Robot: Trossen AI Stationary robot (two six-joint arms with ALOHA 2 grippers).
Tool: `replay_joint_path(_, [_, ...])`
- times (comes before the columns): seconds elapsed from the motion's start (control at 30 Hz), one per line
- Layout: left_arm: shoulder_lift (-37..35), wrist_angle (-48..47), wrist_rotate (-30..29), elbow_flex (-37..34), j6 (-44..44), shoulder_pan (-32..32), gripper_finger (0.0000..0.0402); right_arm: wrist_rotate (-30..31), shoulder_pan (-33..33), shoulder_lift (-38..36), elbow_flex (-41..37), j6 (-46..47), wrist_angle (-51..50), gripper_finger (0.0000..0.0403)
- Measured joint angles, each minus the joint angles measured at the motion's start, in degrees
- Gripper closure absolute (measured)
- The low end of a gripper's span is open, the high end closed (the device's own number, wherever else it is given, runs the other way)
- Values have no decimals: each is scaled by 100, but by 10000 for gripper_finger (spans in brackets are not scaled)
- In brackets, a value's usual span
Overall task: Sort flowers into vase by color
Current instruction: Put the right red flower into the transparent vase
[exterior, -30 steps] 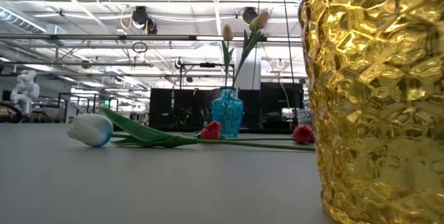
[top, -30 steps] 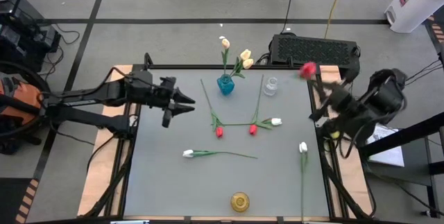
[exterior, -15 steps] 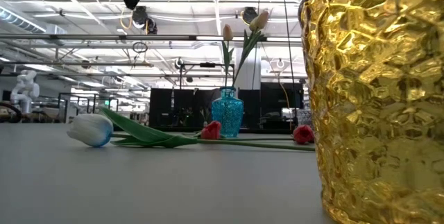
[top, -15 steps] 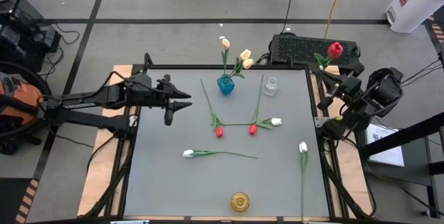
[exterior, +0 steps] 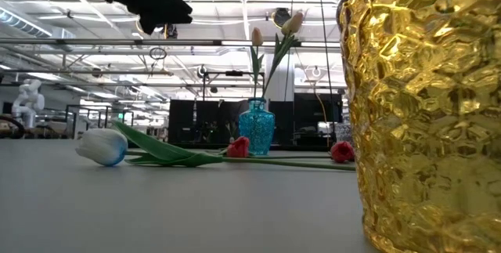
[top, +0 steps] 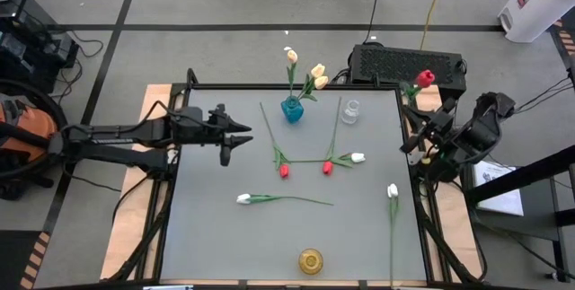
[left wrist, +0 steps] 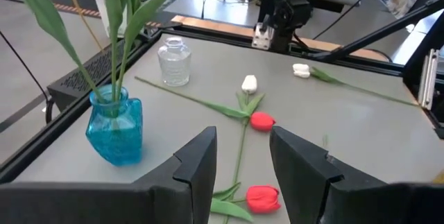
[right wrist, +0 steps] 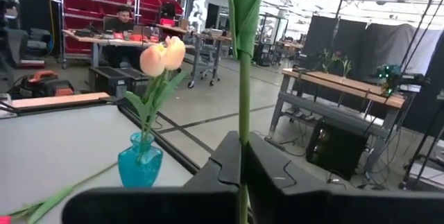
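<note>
Presently right gripper (top: 429, 134) off bench's (top: 296, 236) right edge, clamped on red tulip with thin green stem (top: 424, 78), bud cut off in wrist view. Left gripper (top: 241, 133) spread, empty, over bench's left side. Gold faceted vase (exterior: 427, 112) hides low view's right.

Two vases (top: 292, 109) (top: 349, 111) are set side by side at the table's far edge, ahead of the left gripper (top: 246, 133); loose tulips (top: 284, 171) (top: 243, 198) lie between them and a third vase (top: 311, 260) at the near edge.
</note>
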Motion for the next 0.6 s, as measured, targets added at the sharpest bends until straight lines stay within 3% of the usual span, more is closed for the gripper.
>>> replay_joint_path(0.23, [1, 173, -21, -160, 0, 0, 261, 9, 0, 342, 1, -998, 1152, 403])
replay_joint_path(0.4, [0, 359, -23, -153, 17, 0, 261, 2, -70, 677, 0, -952, 1320, 403])
replay_joint_path(0.6, [2, 366, -23, -153, 31, 0, 261, -2, -593, 1041, 0, -755, 1533, 403])
